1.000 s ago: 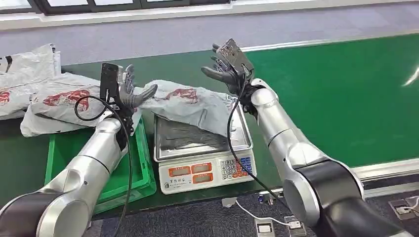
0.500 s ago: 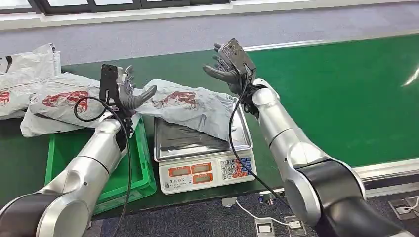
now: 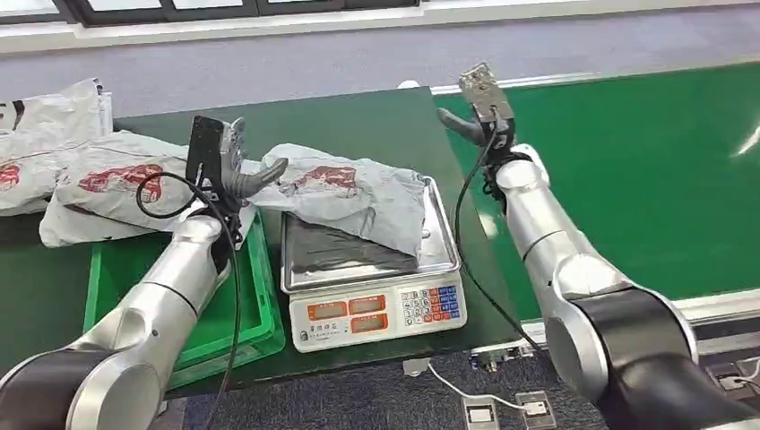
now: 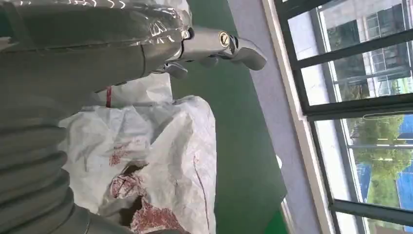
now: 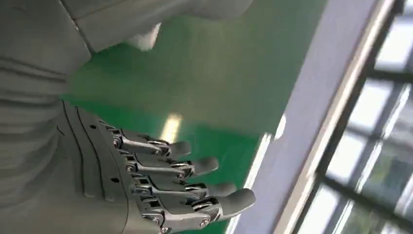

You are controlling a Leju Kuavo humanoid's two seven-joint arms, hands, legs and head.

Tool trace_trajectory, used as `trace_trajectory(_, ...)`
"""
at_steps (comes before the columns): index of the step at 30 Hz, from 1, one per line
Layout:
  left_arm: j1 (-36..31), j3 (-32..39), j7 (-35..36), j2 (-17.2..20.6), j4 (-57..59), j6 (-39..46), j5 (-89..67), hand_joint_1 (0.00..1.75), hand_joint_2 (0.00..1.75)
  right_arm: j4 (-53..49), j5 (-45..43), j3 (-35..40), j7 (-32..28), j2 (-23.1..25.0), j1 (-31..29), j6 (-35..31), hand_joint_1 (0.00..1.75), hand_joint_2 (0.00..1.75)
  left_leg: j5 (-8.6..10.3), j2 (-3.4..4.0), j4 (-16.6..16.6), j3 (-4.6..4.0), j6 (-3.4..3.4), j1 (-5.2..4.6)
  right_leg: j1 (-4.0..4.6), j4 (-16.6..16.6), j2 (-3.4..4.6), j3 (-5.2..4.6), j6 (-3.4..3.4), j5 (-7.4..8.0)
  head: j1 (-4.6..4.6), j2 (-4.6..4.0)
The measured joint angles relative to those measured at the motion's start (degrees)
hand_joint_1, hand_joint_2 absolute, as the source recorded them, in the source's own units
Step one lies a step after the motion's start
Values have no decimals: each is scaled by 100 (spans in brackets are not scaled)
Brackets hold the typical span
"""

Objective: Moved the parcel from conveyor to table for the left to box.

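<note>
Crinkled white plastic parcel (image 3: 345, 193); slumped on steel scale (image 3: 372, 269); right hand (image 3: 466, 121) spread

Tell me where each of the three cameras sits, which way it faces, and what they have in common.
Head view: high on the body, looking forward and down at the scale, the parcel on it, and both silver arms.
Left wrist view: behind the left robot hand, facing a parcel and windows.
Right wrist view: behind the right robot hand, open over the green conveyor, facing windows.
Shared: head and right wrist views both show the right robot hand and conveyor.
</note>
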Motion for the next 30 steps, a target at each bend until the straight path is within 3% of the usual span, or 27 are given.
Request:
trace_trajectory(5,-10,-26,2,35,-37,0,-15,0,175,72,-184,-166,-324,-743,5,-163,0,175,-5,3,0,-3,7,-2,-4,-1,5,7,4,1,2,0)
trace_trajectory(8,-41,-39,2,31,-37,0,-17,0,175,101,-182,-221,-337,-923,5,-154,0,175,-10,35,0,1,12,-4,-4,-2,29,1,5,3,2,0)
trace_trajectory(18,-125,-120,-28,39,-61,-48,-229,0,175,120,102,-263,-601,-1109,57,101,0,175,-7,37,-1,4,9,1,2,2,36,-2,4,3,0,0)
trace_trajectory(30,-649,-310,196,13,-142,-518,-188,0,175,79,319,-263,-846,-1116,586,331,0,175,-8,34,0,-1,11,-2,-2,1,32,0,5,4,0,0)
